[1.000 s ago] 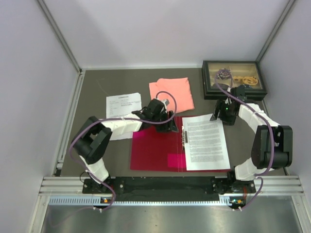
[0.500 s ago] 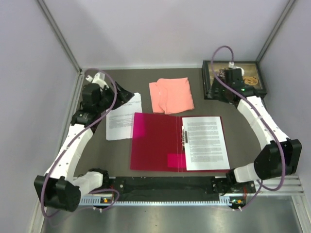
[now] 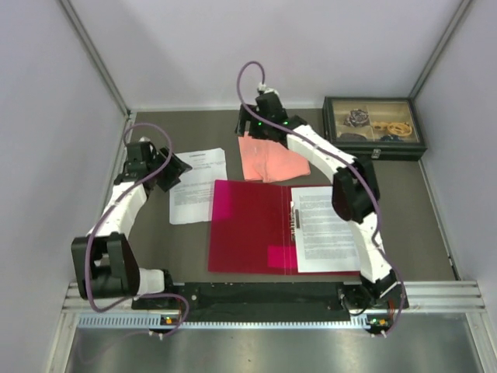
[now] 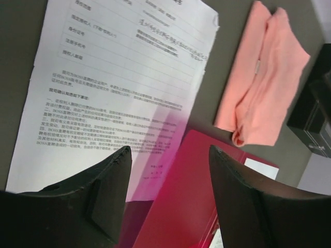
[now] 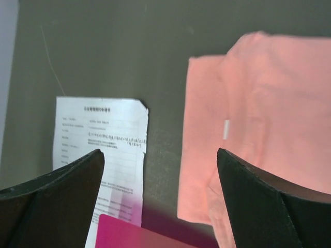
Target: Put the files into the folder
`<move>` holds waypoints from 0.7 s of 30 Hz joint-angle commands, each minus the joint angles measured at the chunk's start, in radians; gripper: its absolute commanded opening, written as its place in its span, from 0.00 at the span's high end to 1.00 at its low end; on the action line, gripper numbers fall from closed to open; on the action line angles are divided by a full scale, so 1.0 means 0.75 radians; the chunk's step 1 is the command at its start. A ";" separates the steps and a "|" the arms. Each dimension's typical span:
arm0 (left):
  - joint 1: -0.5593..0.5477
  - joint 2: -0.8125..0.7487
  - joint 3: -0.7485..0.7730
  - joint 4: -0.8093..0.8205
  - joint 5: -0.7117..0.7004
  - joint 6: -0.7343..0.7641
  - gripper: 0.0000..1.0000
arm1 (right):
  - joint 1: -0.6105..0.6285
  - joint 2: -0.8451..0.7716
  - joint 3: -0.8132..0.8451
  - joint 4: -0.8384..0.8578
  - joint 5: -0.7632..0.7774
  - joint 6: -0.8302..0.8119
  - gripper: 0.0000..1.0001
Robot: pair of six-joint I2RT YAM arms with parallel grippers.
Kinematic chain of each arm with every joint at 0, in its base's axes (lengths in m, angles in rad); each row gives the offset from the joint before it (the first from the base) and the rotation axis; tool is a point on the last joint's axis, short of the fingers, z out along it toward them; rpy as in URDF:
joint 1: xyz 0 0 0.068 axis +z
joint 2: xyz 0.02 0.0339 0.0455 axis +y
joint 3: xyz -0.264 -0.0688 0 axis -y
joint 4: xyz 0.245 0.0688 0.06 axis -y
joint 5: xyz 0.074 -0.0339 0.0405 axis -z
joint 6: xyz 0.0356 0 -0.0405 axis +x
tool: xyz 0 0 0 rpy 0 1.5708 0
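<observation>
The red folder [image 3: 248, 229] lies open at the table's middle, with printed sheets [image 3: 328, 229] on its right half by the metal clip [image 3: 294, 220]. A loose printed sheet [image 3: 198, 185] lies left of it, its lower right corner under the folder's translucent cover. My left gripper [image 3: 172, 166] is open and empty, hovering at that sheet's left edge. The left wrist view shows the sheet [image 4: 114, 88] and folder [image 4: 191, 201] below my left gripper [image 4: 169, 151]. My right gripper [image 3: 250, 130] is open and empty at the back, its own view [image 5: 160, 152] showing the sheet [image 5: 103, 150] and folder corner [image 5: 134, 235].
A salmon-pink folded cloth [image 3: 272, 155] lies behind the folder, just below the right gripper; it also shows in the left wrist view [image 4: 264, 82] and the right wrist view [image 5: 258, 119]. A dark compartment box [image 3: 373, 128] with small items stands at the back right.
My right arm has swung from the box at the back right to the back middle, over the pink cloth. My left gripper has moved toward the loose sheet's left edge.
</observation>
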 commanded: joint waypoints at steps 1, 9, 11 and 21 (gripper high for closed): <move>0.020 0.115 -0.001 0.106 -0.041 -0.014 0.35 | 0.083 0.135 0.126 0.014 -0.162 0.014 0.12; 0.016 0.257 -0.085 0.257 -0.147 -0.077 0.37 | 0.149 0.252 0.075 0.067 -0.284 0.004 0.22; 0.016 0.306 -0.085 0.257 -0.180 -0.077 0.37 | 0.165 0.291 0.130 0.031 -0.266 0.008 0.23; 0.016 0.425 -0.149 0.296 -0.264 -0.126 0.38 | 0.204 0.522 0.298 0.004 -0.127 0.104 0.27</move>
